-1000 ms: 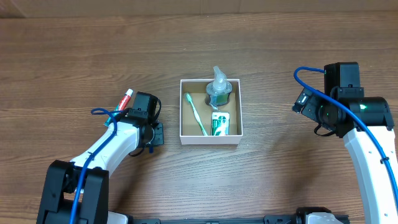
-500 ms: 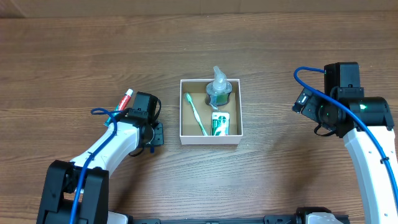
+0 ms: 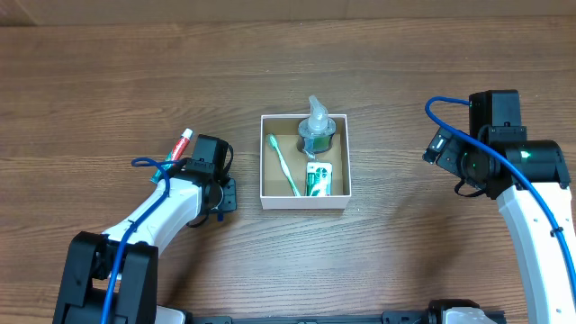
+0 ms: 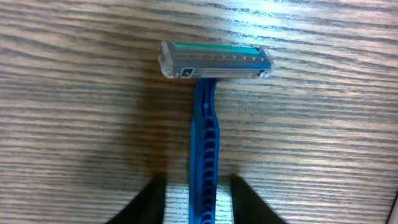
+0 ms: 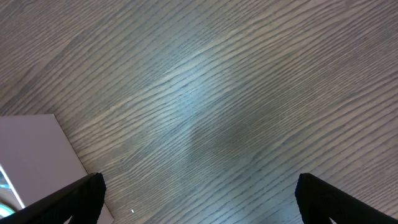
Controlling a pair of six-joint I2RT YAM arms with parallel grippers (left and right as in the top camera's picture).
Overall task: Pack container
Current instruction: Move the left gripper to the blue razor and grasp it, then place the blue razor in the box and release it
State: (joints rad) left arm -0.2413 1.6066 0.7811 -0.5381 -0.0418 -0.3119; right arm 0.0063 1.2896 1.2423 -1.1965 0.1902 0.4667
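Nothing moved: left claw (image 4: 199, 185) still straddles razor (image 4: 214, 61) left of box (image 3: 303, 202), narrow, not gripping; right claw (image 5: 199, 186) wide, empty.

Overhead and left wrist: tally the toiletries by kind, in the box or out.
1 toothbrush, in the box
1 bottle, in the box
1 packet, in the box
1 tube, on the table
1 razor, on the table
Total: 5
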